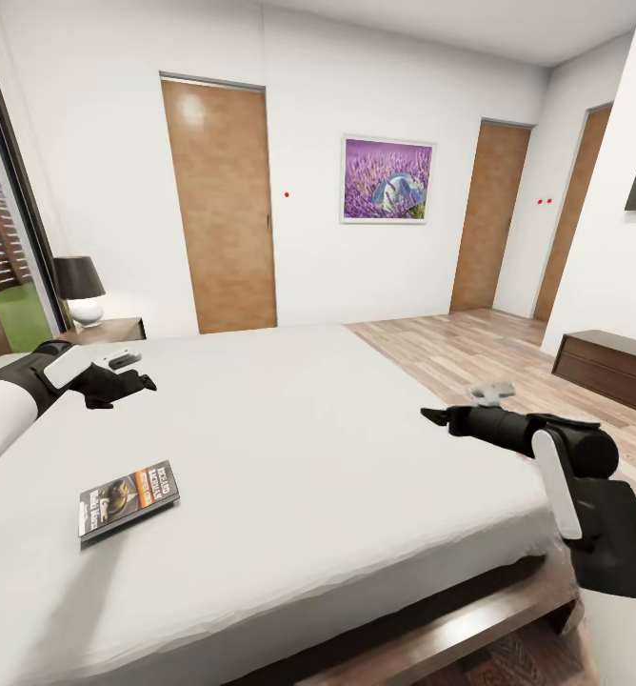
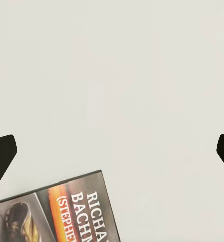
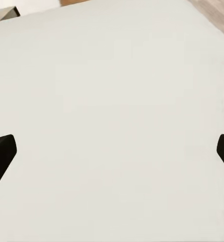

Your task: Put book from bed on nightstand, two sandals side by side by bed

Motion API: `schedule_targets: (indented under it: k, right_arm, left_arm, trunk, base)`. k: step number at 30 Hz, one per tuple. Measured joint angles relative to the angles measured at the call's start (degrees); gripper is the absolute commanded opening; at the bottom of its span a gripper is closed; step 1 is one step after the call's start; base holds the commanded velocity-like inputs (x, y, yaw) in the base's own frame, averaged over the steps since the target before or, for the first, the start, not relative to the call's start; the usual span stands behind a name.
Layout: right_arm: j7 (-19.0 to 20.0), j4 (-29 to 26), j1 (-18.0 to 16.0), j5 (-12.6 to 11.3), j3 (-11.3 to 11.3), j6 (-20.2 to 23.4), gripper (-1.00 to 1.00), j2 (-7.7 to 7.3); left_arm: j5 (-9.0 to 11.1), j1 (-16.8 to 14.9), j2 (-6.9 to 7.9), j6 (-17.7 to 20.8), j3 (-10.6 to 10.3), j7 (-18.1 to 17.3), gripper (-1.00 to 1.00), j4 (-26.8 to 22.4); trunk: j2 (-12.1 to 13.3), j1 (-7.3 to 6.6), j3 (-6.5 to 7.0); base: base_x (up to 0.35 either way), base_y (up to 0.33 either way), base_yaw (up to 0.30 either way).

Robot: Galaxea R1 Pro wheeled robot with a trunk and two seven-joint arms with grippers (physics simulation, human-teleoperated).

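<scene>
Book [image 1: 129, 499]: flat on the bed [image 1: 289, 448], near its left front corner.
Left end effector [image 1: 139, 381]: jaws apart, empty.
Right end effector [image 1: 435, 415]: apart, empty.
Risk: your fingers may shove the thin paperback instead of gripping it.

The head camera looks from high up, forward and down across the bed [image 1: 337, 448] toward the far wall. The left wrist camera looks down close at the mattress and shares the book [image 2: 61, 214] with the head view. The right wrist camera looks down on bare mattress.
</scene>
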Motion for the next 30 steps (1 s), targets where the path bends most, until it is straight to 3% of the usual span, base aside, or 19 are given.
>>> schedule_targets:
  k: [6,7,18,24,30]
  right_arm:
    - [-0.07,0.00,-0.57,0.12,-4.64,0.00,1.00,-5.24]
    - [-0.07,0.00,-0.57,-0.02,-4.67,0.02,1.00,-5.26]
    - [-1.04,0.47,-0.60,0.24,-10.72,0.00,1.00,-14.86]
    - [-5.58,0.56,-0.43,0.33,-13.21,0.02,1.00,-17.16]
    - [-12.46,0.25,-0.35,0.73,-16.02,0.04,1.00,-18.05]
  left_arm:
    - [0.01,-0.01,-0.04,0.00,0.00,-0.03,1.00,0.00]
    - [0.00,-0.01,-0.05,0.00,0.00,-0.03,1.00,0.00]
    - [0.00,-0.03,-0.15,0.00,0.00,-0.01,1.00,-0.01]
    - [0.00,-0.03,-0.15,0.00,0.00,0.00,1.00,0.00]
    - [-0.02,-0.03,-0.08,0.00,0.00,-0.03,1.00,0.00]
  trunk:
    - [0.00,0.00,0.00]
    - [0.00,0.00,0.00]
    - [0.00,0.00,0.00]
    - [0.00,0.00,0.00]
    - [0.00,0.00,0.00]
  base:
    - [0.000,0.000,0.000]
    - [0.000,0.000,0.000]
    - [0.000,0.000,0.000]
    - [0.000,0.000,0.000]
    - [0.000,0.000,0.000]
